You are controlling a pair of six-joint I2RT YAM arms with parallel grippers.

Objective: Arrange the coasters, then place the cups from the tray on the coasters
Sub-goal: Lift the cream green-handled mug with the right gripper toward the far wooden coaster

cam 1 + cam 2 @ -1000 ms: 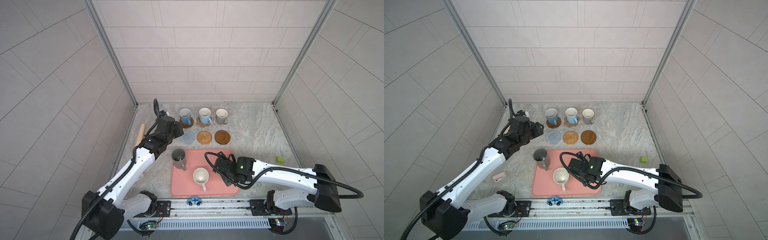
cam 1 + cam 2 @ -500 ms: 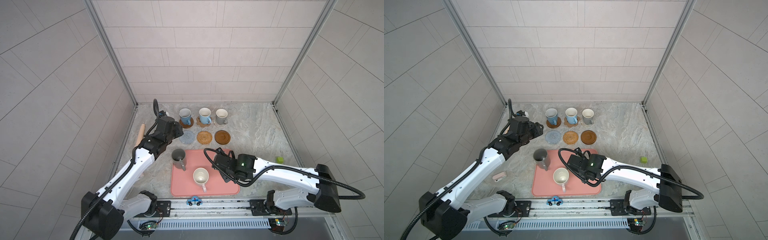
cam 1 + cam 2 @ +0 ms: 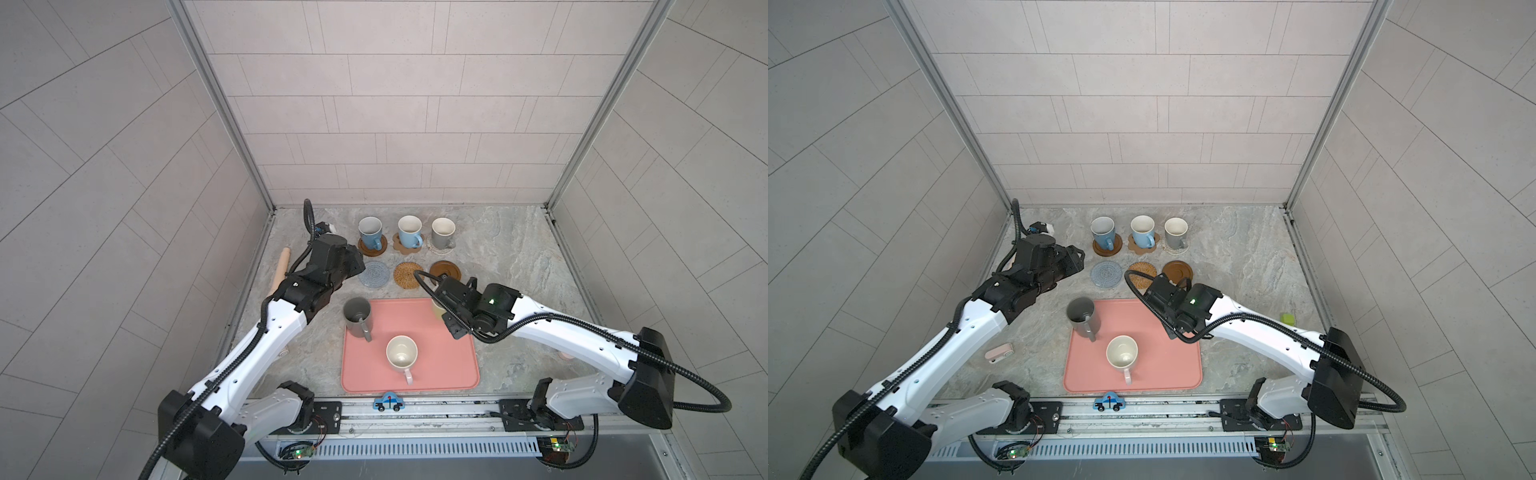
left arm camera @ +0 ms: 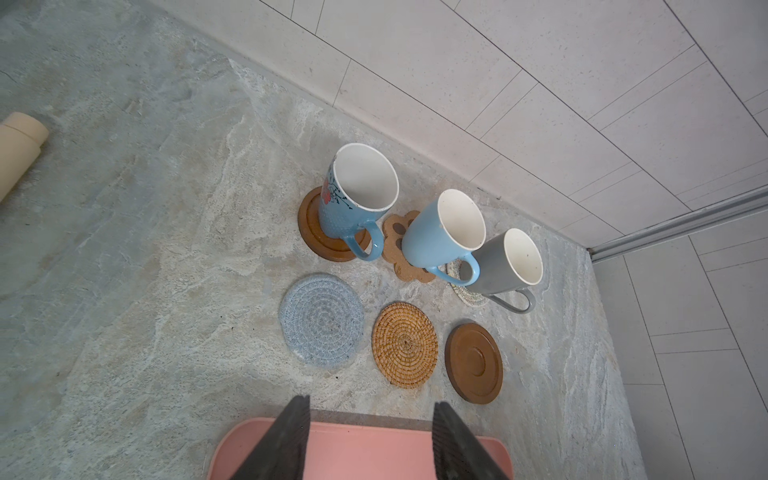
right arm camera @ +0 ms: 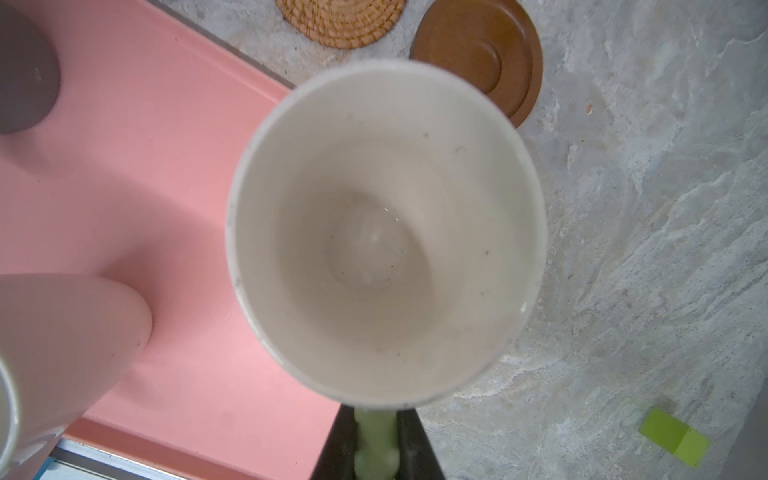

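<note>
Now carries the yellow-green mug (image 5: 386, 232), handle clamped in the right pincer (image 5: 376, 442), over the far corner of the tray (image 3: 436, 365), just short of the bare dark brown coaster (image 3: 445, 272). Next calls for a short reach and a level set-down. Holds the left pincer (image 4: 370, 411) half open, empty, beside the grey-blue coaster (image 4: 322, 320). Stands nearer the coasters than a second ago.

This is a robot test cell in a lab rather than a home: pale tile-patterned wall panels (image 3: 395, 124) box in a grey marble-look tabletop (image 3: 507, 266) on the left, right and far sides, joined by bare aluminium corner posts (image 3: 222, 104). Along the near edge a metal mounting rail (image 3: 440, 411) carries two white-and-black robot arms (image 3: 266, 345), with exposed circuit boards (image 3: 297, 451) lit green below. The household things, handled ceramic mugs (image 3: 409, 232) and a salmon-pink flat tray (image 3: 440, 361), simply stand on the tabletop.
</note>
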